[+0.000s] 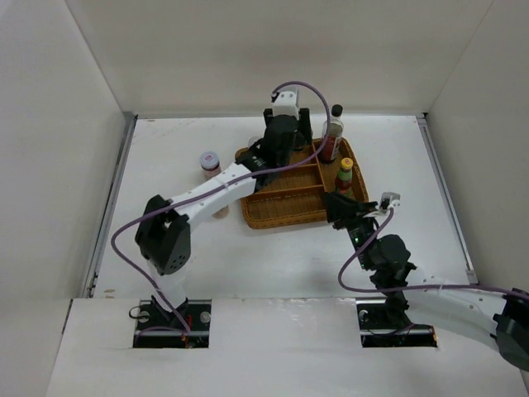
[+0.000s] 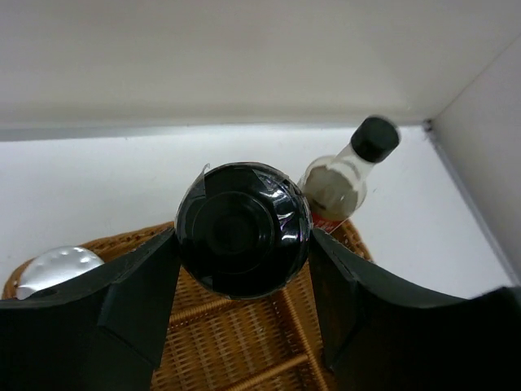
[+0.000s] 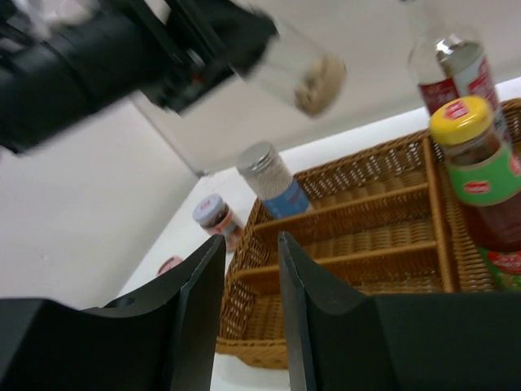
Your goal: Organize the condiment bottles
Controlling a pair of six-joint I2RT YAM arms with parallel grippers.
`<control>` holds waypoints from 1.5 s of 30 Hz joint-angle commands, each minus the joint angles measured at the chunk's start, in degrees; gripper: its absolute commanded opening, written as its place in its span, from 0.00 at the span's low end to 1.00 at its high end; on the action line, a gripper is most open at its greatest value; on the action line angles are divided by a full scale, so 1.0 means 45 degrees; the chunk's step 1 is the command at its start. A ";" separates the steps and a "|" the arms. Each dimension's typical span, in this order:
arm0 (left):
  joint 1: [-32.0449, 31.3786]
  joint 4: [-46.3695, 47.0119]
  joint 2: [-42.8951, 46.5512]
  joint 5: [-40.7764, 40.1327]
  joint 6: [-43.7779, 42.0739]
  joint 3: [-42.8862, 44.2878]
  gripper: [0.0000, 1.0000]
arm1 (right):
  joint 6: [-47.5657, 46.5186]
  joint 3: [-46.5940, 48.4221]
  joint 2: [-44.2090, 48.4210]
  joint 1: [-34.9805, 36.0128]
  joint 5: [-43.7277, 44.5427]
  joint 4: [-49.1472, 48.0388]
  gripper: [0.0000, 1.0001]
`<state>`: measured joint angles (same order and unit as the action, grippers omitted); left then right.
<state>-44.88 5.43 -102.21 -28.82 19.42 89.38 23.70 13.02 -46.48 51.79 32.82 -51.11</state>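
Left wrist view, and the black-lidded jar [image 2: 244, 232] fills centre frame, clamped in the left gripper [image 2: 244, 252] and hanging over the wicker basket [image 1: 285, 219]. So this one is in the air, not yet set down.

Silver-lidded jar [image 3: 267, 175] stands in the basket's upper-left corner. The yellow-capped bottle [image 3: 476, 155] is on the right side, and the tall black-capped bottle [image 2: 346, 175] behind it looks to be inside too. That makes three home, by my count.

Out on the table, left of the basket, waits the patterned-lid jar [image 1: 210, 162]. A pink lid [image 3: 169, 263] just shows nearer the bottom of the frame. Two to fetch, then.

Right gripper [image 3: 251, 252] sits high by the basket's near right corner, jaws narrow with nothing between them.
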 commanded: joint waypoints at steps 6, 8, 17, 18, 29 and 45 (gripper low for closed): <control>0.0452 0.0473 -0.1873 0.0681 -0.0058 0.1465 0.40 | 0.0494 -0.0353 0.0856 -0.0347 0.0383 -0.0517 0.47; 0.0550 0.0492 -0.2284 0.0701 -0.0038 0.1504 0.40 | 0.0591 -0.0334 0.0681 -0.0444 0.0325 -0.0556 0.48; 0.0941 0.1156 -0.3573 0.1325 0.0001 0.1426 0.40 | 0.0690 -0.0158 -0.0042 -0.0445 0.0012 -0.0634 0.49; 0.0941 0.1137 -0.3730 0.1365 0.0001 0.1484 0.41 | 0.0690 -0.0119 -0.0081 -0.0445 0.0012 -0.0634 0.49; 0.0844 0.0629 -0.4241 0.1580 0.0059 0.1270 0.78 | 0.0709 -0.0158 0.0036 -0.0562 0.0012 -0.0575 0.56; 0.0296 0.0399 0.4855 -0.0505 0.0331 -0.5910 0.90 | 0.0650 -0.0197 0.0290 -0.0562 0.0090 -0.0517 0.59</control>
<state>-44.40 9.06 -86.63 -25.12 19.73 69.63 26.00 11.68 -45.78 49.50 33.61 -51.20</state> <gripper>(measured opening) 0.905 0.587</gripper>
